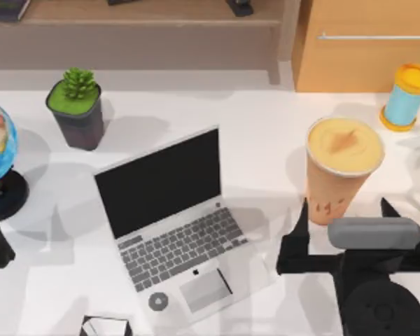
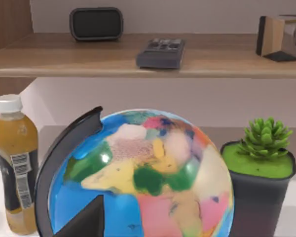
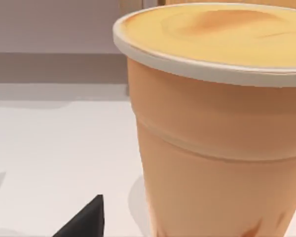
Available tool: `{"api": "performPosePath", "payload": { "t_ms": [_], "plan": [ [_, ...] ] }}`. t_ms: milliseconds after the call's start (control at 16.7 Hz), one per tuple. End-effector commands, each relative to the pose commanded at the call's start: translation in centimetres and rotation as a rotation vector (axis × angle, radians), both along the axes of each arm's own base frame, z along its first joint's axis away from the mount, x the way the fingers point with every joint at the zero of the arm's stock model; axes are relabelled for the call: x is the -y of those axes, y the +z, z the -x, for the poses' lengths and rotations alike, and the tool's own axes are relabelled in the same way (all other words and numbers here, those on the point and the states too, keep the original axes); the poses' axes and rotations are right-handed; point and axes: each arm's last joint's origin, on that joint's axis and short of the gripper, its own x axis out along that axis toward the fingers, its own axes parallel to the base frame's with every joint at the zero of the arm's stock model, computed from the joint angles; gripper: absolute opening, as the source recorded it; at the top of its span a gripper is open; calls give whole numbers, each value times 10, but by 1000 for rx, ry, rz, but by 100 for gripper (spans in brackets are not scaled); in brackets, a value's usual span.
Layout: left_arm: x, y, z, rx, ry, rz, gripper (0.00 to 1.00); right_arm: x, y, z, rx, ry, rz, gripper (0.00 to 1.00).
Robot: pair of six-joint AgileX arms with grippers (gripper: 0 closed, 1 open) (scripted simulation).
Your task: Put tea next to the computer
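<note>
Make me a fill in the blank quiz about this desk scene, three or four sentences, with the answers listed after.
1. The right gripper has its fingers on either side of the base of the ____.
2. The laptop has its lid ____.
3. Beside the globe stands a small green ____ in a dark pot.
4. The blue cylinder has ____ ends.

Missing words: tea cup; open; plant; yellow.
</note>
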Motion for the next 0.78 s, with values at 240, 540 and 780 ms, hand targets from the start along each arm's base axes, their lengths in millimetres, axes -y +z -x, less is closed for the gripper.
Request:
{"api": "performPosePath", "payload": {
  "t_ms": [240,540,780],
  "plan": [
    [0,0,0,0,0,0,100,-1,-4,-39,0,0,0,100],
    [0,0,0,0,0,0,100,3,-8,-68,0,1,0,100],
    [0,0,0,0,0,0,100,3,-8,-68,0,1,0,92]
  ]
}}
